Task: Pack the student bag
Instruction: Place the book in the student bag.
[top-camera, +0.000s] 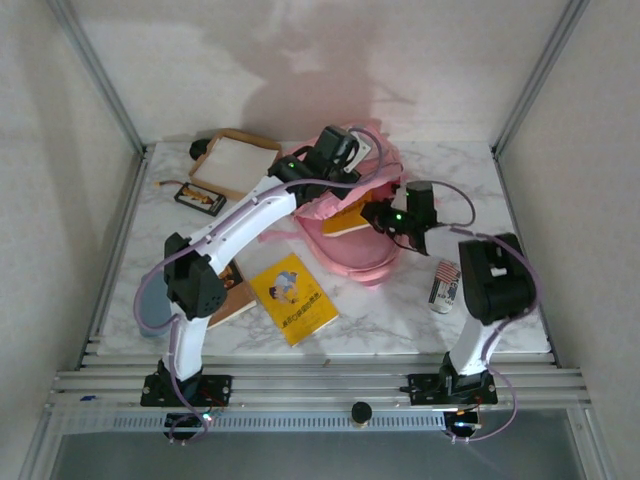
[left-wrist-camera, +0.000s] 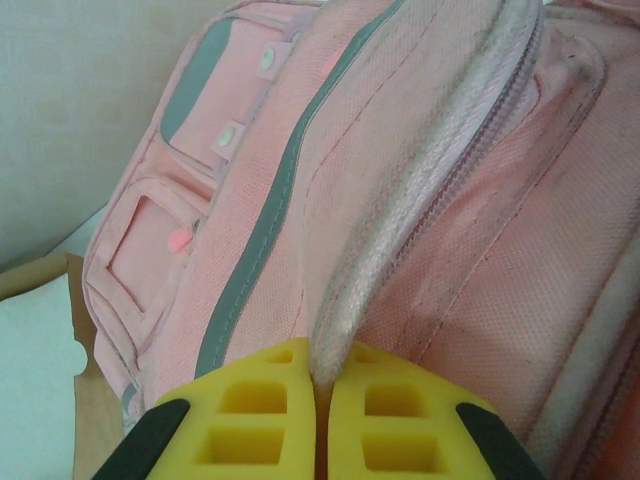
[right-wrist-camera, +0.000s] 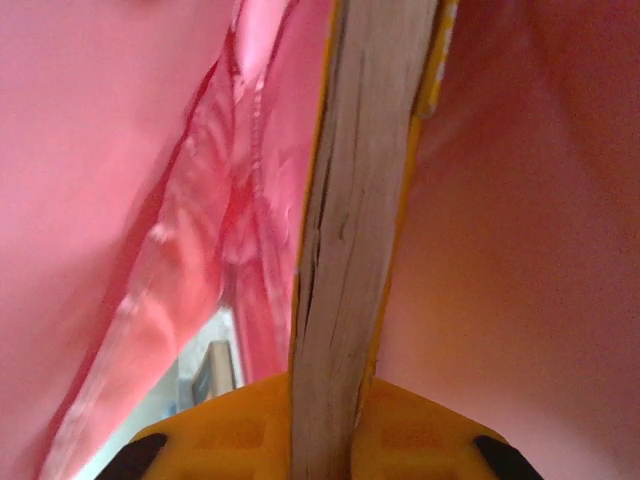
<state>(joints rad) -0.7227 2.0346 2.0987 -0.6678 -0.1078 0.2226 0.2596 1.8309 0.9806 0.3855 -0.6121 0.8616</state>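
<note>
There is one student bag (top-camera: 357, 262). There are two yellow books, a picture book (top-camera: 293, 298) and a thick book (top-camera: 343, 220). There is also one brown flat book (top-camera: 236, 296), one cardboard tray (top-camera: 235, 163), one dark case (top-camera: 200, 198) and one striped packet (top-camera: 445, 286).

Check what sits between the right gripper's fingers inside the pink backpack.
A yellow-covered book, page edge facing the camera, clamped by the right gripper within the pink backpack; right wrist view shows it.

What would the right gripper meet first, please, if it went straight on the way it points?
Probably the pink inner lining of the student bag: the right gripper, shut on a book, points into its opening. Depth is unclear.
</note>
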